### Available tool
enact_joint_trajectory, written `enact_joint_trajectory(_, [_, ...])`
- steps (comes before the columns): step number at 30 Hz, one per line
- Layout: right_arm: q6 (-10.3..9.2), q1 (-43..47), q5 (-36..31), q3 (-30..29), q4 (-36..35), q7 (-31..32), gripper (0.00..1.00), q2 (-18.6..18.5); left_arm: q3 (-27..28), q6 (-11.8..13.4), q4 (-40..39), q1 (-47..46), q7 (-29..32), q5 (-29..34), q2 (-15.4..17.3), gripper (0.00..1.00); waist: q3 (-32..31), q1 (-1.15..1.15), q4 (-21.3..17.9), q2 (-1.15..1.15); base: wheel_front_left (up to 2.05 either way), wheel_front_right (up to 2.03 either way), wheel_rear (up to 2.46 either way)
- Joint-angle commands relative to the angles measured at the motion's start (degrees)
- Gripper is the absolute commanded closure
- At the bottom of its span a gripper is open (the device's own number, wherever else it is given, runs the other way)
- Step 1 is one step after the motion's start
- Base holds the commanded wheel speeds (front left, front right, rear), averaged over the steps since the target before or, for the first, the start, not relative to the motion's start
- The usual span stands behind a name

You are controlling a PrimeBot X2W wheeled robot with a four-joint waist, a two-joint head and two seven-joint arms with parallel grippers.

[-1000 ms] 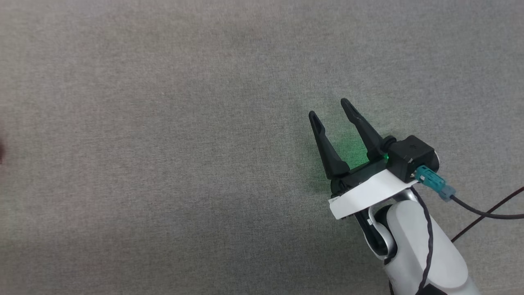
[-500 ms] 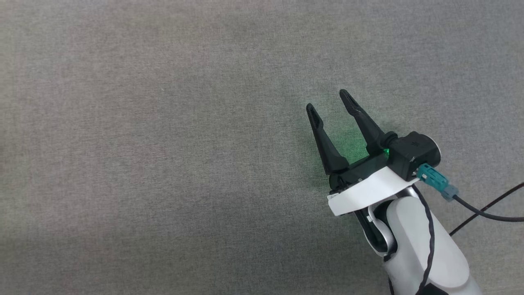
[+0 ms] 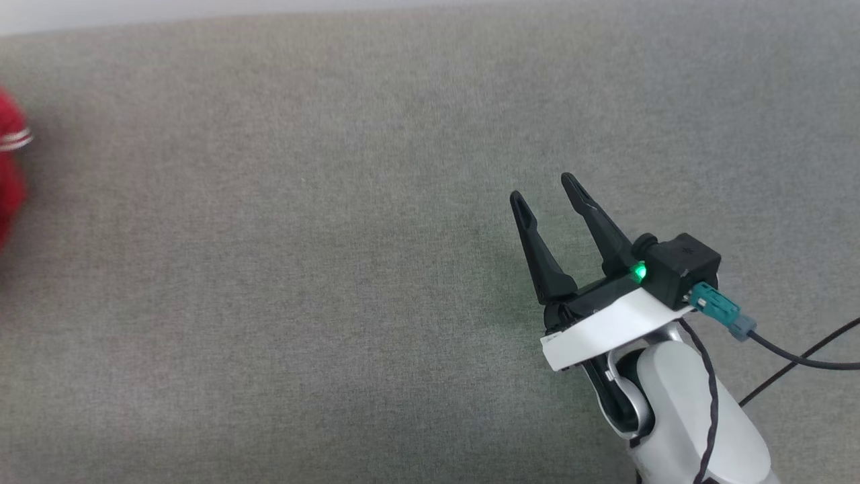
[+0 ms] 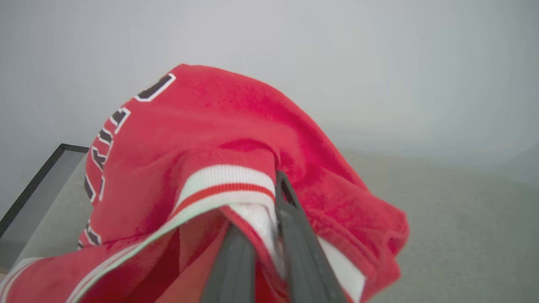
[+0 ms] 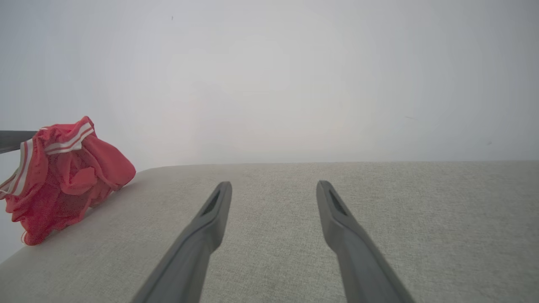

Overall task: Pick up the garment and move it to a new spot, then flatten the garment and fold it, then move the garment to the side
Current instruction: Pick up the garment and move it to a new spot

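Pinching the garment (image 4: 236,126) by its striped trim (image 4: 227,185), the left gripper (image 4: 261,210) has its two dark fingers drawn close together with cloth caught between them. The rest of the shirt hangs bunched and crumpled around them. In the head view the garment is a red patch at the far left edge; in the right wrist view it is a gathered bundle at the left end of the grey surface (image 3: 269,269). Whether its lower folds rest on that surface cannot be told. The right gripper (image 3: 541,188) hovers well apart from the shirt, over bare grey cloth, its jaws spread wide and holding nothing.

Risks, as judged: the hold takes in only a narrow band of trim (little fabric lies between the fingers), so the weight of the hanging bundle could pull it free during the carry. Trailing folds could also drag on the surface and leave the shirt twisted, making it harder to flatten.
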Motion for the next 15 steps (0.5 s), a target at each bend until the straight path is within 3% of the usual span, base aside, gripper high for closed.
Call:
enact_joint_trajectory(1, [-0.02, 1.05, 0.74, -0.16, -0.07, -0.29, 0.0, -0.05, -0.82, 0.02, -3.24, -1.14, -0.27, -0.92, 0.23, 1.0, -1.71, 0.0, -0.08, 0.0, 0.0, 0.0, 0.0])
enact_joint_trajectory(7, [-0.03, 2.38, 2.66, -0.35, -0.71, -0.29, 0.0, -0.06, -3.37, 0.02, -15.15, -3.03, 0.19, -2.44, 0.25, 1.0, -3.4, 0.0, -1.79, 0.0, 0.0, 0.0, 0.0])
enact_joint_trajectory(12, [-0.02, 3.75, 4.82, -0.44, -1.86, -0.29, 0.0, -0.05, -5.23, 0.02, -24.49, -5.4, 2.55, -5.55, -2.27, 1.0, -3.98, 0.0, -5.23, 0.0, 0.0, 0.0, 0.0])
enact_joint_trajectory(15, [-0.02, 4.67, 6.13, -0.59, -2.65, -0.29, 0.0, -0.05, -7.05, 0.02, -28.32, -7.08, 4.88, -7.11, -5.39, 1.0, -3.83, 0.0, -7.68, 0.0, 0.0, 0.0, 0.0])
